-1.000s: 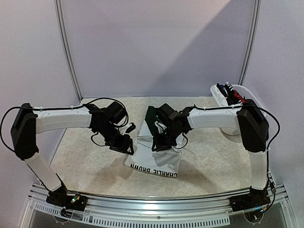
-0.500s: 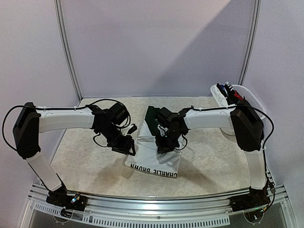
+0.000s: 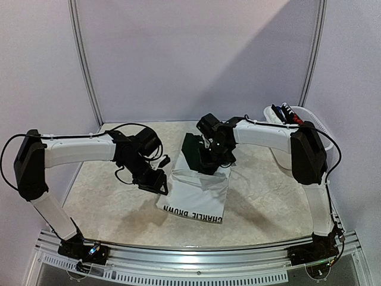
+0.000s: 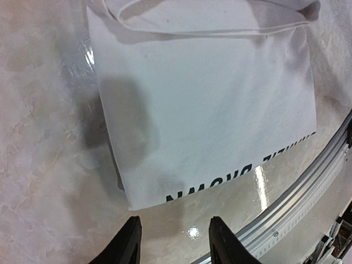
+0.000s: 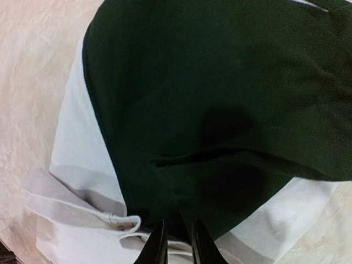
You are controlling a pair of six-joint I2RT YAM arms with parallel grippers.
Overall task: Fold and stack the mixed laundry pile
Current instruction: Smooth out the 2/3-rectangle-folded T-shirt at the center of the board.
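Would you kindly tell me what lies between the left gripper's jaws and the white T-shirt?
Only bare table, seen in the left wrist view, separates the jaws of the left gripper from the white T-shirt's printed edge.

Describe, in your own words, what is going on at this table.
Two robot arms are working on laundry. A folded white T-shirt lies in the middle of the table, with a dark green piece on its far end. The right gripper hangs low over the green piece, jaws nearly together; whether it pinches cloth cannot be told. The left gripper hovers by the shirt's left edge, jaws apart, holding nothing. More clothes sit in a white tub at the far right.
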